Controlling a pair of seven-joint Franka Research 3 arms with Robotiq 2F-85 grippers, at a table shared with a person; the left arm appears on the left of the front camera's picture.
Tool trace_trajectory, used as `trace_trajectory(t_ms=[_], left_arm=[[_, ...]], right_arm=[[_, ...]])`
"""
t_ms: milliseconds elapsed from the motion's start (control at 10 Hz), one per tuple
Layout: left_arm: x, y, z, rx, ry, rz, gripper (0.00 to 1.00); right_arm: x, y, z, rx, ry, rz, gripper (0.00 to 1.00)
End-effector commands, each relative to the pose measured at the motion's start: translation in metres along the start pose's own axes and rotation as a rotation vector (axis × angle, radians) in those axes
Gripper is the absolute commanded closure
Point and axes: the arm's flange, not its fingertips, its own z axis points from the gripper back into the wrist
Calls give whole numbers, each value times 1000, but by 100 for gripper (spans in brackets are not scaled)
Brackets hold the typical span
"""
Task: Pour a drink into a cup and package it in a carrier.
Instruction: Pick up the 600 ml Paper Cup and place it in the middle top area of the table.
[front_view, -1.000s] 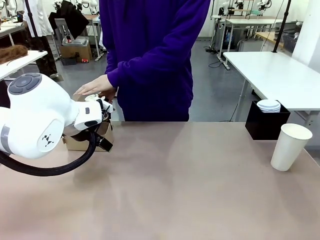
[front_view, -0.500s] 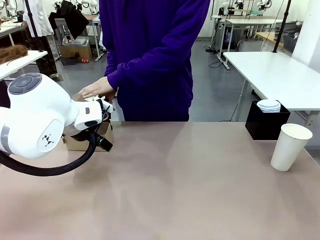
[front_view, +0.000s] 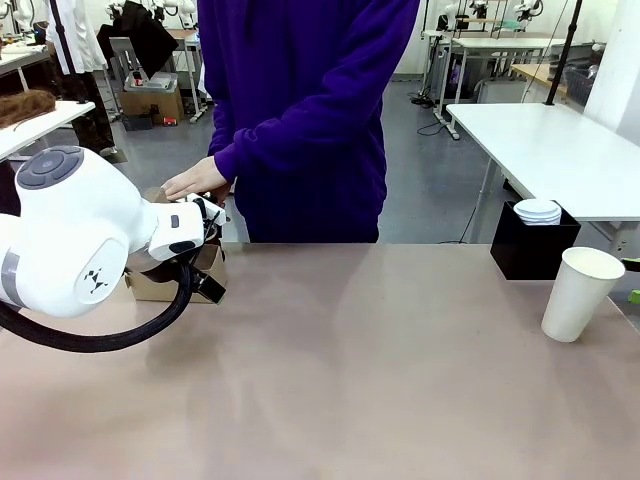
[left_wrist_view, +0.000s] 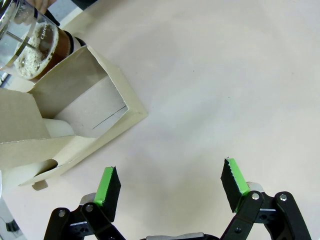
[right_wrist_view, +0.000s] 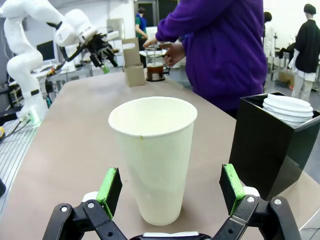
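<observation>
Count on table:
- Tall tapered white paper cups (right_wrist_view: 153, 150): two, one of them in the carrier.
- Low brown cardboard carrier (left_wrist_view: 80, 125): one.
- Clear glass pitcher (left_wrist_view: 20, 30): one, holding amber-brown drink (left_wrist_view: 47, 47).
- Black square box (right_wrist_view: 270, 145): one.
- Stack of white plastic lids (right_wrist_view: 287, 107): one stack; lids in it not countable.
- Black two-finger grippers, green pads: two, namely left gripper (left_wrist_view: 170, 170) and right gripper (right_wrist_view: 170, 172).
- Person in purple top (front_view: 300, 110): one.

A pale beige tabletop (front_view: 400, 380) takes up the lower half of the front view, evenly lit with a soft sheen. Behind it lies a smooth grey floor (front_view: 430, 190). At the upper right stands a white table (front_view: 560, 145) on metal legs, with a black pole (front_view: 566, 45) rising behind it and a white column (front_view: 618, 60) at the frame's edge. More white tables (front_view: 490, 42) stand farther back. A cardboard box (front_view: 152, 102) sits on the floor at the upper left.
</observation>
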Motion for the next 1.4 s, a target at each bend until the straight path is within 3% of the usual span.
trace_trajectory(t_ms=[0, 1300], left_arm=[[0, 0, 0, -1, -1, 0, 0], [0, 0, 0, -1, -1, 0, 0]], right_arm=[[-9, 2, -13, -59, -46, 43, 0], [-46, 19, -72, 33, -50, -53, 0]])
